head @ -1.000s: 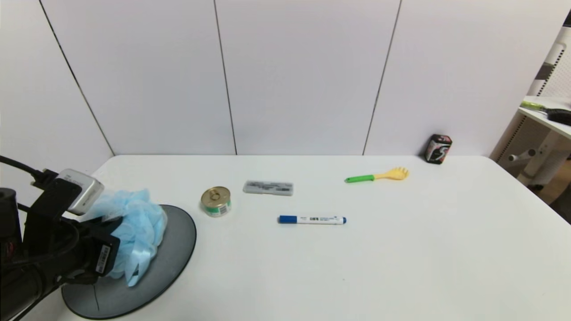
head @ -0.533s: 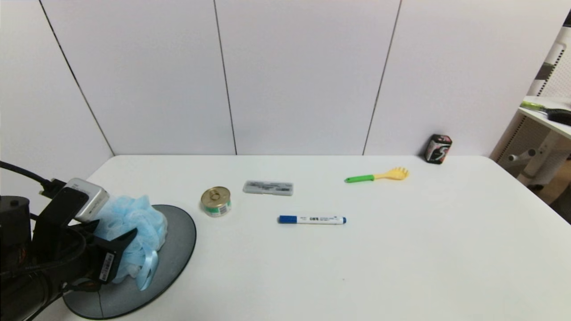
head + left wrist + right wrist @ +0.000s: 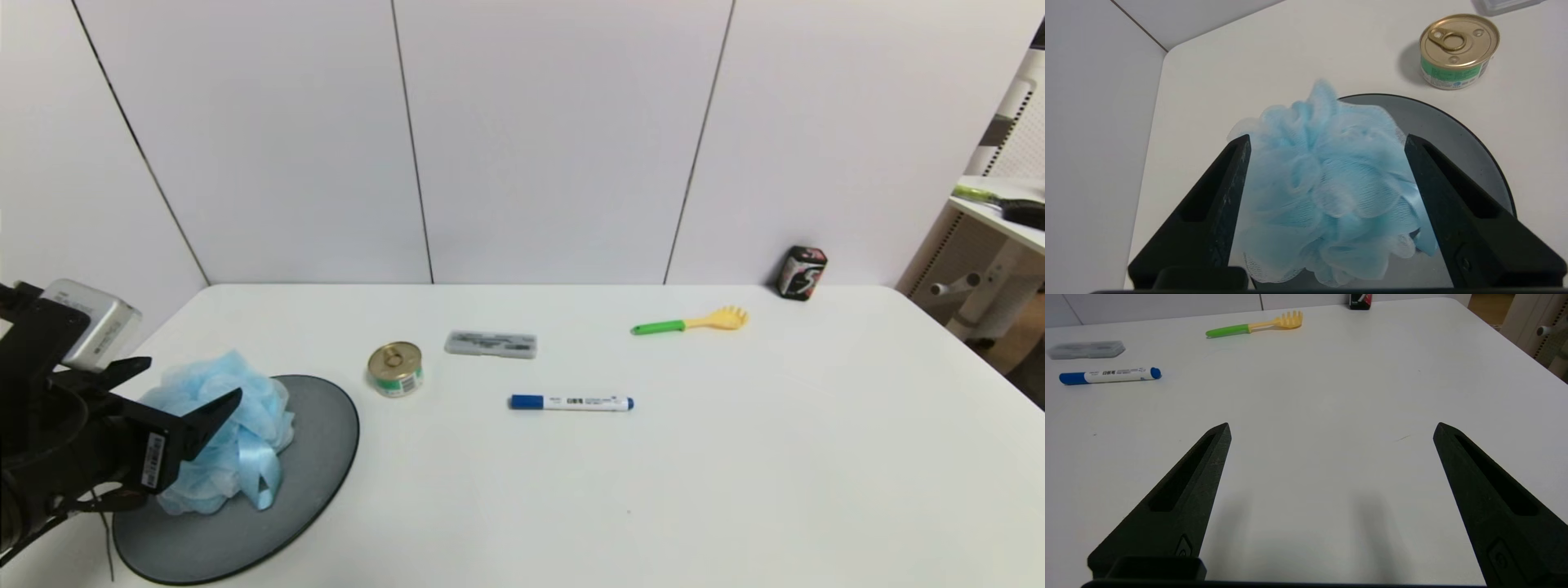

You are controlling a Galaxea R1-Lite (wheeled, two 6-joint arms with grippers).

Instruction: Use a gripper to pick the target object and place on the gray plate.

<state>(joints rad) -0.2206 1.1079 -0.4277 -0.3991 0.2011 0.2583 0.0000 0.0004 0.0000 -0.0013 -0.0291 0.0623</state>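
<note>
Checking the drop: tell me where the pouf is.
The pouf sits on the gray plate at the table's left, between the open left hand's fingers.

left claw raised at the left edge, fingers spread, right claw spread wide

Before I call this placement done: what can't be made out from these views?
- Middle of the gray plate: the pouf covers it in the head view.
- Underside of the bath pouf: hidden by its own bulk.
- Marker label print: too small.
- Right gripper: outside the head view.
</note>
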